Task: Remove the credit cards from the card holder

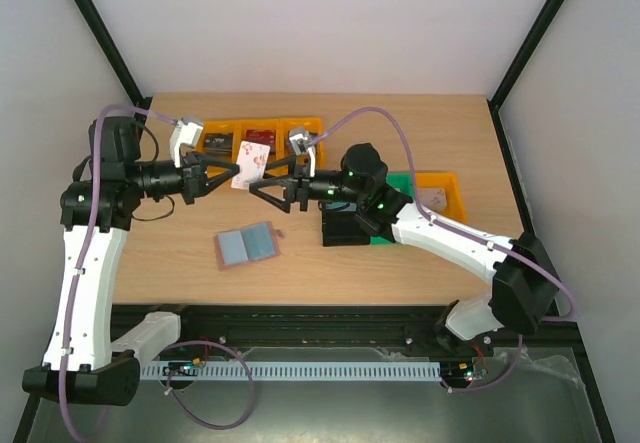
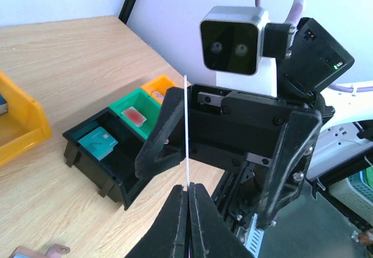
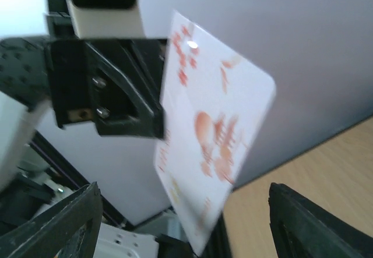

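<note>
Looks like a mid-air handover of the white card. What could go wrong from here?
1. The left gripper pinches the white card only by one edge, and the right gripper has its jaws open on either side of it. Releasing before they close could drop it.
2. The card sits tilted in the right wrist view, so the jaws may catch just a corner.
</note>
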Robot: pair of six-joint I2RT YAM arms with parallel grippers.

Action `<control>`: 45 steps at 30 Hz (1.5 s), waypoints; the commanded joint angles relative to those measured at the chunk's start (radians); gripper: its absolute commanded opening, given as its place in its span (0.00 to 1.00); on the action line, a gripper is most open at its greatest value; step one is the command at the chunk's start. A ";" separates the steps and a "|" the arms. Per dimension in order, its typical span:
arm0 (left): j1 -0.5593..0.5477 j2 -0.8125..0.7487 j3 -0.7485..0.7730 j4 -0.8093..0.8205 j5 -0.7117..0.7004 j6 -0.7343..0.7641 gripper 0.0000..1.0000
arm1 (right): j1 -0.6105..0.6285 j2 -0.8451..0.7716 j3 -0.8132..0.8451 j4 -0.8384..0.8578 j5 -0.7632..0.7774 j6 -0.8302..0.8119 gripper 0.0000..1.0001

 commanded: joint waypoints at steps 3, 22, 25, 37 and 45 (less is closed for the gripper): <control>-0.003 0.007 0.014 0.025 0.057 -0.029 0.02 | -0.004 -0.011 -0.016 0.301 -0.042 0.193 0.70; -0.006 0.000 -0.120 0.127 -0.376 -0.137 0.99 | -0.218 -0.114 -0.087 -0.087 0.295 0.413 0.02; -0.004 -0.020 -0.232 0.193 -0.537 -0.165 0.99 | -0.384 -0.226 -0.182 -0.298 0.375 0.497 0.02; 0.020 -0.073 -0.517 0.346 -0.522 -0.248 0.99 | -0.892 -0.550 -0.505 -0.645 0.647 0.457 0.02; 0.028 -0.072 -0.534 0.356 -0.498 -0.247 0.99 | -1.020 -0.327 -0.521 -0.516 0.470 0.450 0.02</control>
